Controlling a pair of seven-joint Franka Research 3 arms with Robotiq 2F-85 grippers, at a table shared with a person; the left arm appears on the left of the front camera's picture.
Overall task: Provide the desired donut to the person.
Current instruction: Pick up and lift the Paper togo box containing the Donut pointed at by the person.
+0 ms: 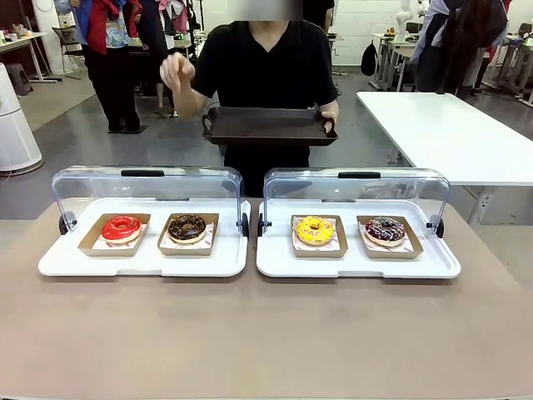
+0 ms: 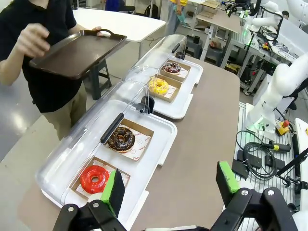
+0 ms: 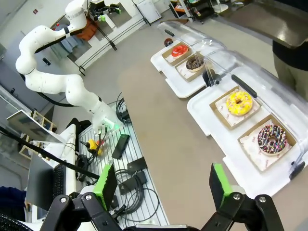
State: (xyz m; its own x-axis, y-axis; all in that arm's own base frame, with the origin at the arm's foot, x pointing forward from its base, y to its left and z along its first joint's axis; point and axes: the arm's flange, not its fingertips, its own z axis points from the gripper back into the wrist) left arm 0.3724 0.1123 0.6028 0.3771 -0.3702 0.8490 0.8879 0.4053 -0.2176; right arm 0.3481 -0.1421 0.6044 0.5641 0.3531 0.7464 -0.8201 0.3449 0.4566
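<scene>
Four donuts lie in cardboard trays on two white display trays. From the left they are a red glazed donut (image 1: 122, 227), a chocolate donut (image 1: 186, 227), a yellow sprinkled donut (image 1: 314, 230) and a chocolate donut with coloured sprinkles (image 1: 385, 229). The person (image 1: 265, 62) in a black T-shirt stands at the far side, holding a dark brown tray (image 1: 268, 127) in one hand and raising the other hand (image 1: 176, 70). My left gripper (image 2: 169, 187) hangs open above the table's near left. My right gripper (image 3: 161, 185) is open too, high over the right side.
Clear lids (image 1: 150, 187) stand open behind both white display trays (image 1: 58, 265). The tan tabletop (image 1: 266, 333) lies bare in front of them. A white table (image 1: 450, 133) stands at the back right. Bystanders stand at the far left.
</scene>
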